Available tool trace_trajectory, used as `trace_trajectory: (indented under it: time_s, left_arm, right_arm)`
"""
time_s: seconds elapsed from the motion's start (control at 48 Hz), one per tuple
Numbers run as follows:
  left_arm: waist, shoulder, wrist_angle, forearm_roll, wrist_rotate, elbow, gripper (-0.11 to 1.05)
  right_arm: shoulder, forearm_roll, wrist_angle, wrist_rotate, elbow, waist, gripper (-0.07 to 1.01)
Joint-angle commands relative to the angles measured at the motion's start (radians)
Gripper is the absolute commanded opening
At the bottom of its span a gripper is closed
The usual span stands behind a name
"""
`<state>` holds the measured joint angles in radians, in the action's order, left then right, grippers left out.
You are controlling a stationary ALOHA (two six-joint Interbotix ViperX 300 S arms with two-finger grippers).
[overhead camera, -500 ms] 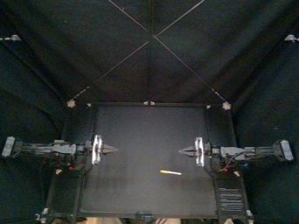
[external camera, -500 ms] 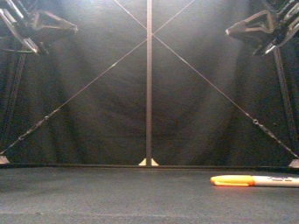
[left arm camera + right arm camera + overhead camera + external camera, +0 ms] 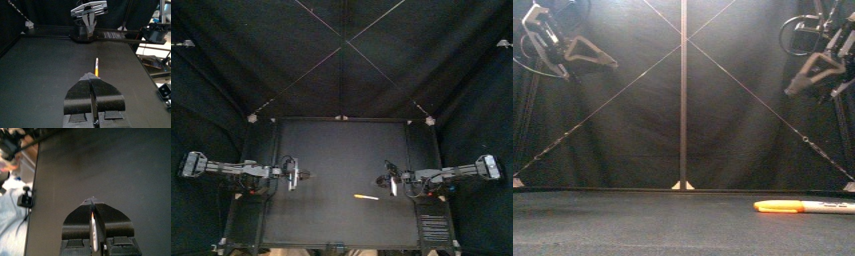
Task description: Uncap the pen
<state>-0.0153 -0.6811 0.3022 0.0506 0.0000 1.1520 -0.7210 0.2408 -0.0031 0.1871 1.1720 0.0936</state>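
Fingers [image 3: 80, 97] lower now, pen [image 3: 366, 198] unmoved

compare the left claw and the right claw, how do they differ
The right claw hangs close to the pen; the left claw is farther off. In the front view the right claw dips lower than the left. Both are shut, and both hold nothing.

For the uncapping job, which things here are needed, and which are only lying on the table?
Needed:
- marker pen, lying flat on the table
- left gripper, shut, held high
- right gripper, shut, held high

Only lying about:
- nothing else visible
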Motion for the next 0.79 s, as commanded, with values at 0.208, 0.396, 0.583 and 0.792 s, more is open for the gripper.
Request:
trace_trajectory:
  time_s: [0.208,0.396,0.583,0.792]
  left_arm:
    - [-0.002,0.023,0.017,0.005,0.0015,-0.023,-0.01]
    - [-0.002,0.021,0.017,0.005,0.0015,-0.020,-0.01]
    - [-0.002,0.023,0.018,0.005,0.0015,-0.018,-0.01]
    - [-0.002,0.023,0.017,0.005,0.0015,-0.012,-0.01]
  right_arm:
    - [0.173,0.043,0.066,0.023,-0.071,0.112,0.11]
    - [0.288,0.060,0.114,0.023,-0.086,0.115,0.45]
    - [0.387,0.054,0.112,0.021,-0.104,0.112,0.75]
    - [0.477,0.034,0.114,0.021,-0.121,0.109,0.80]
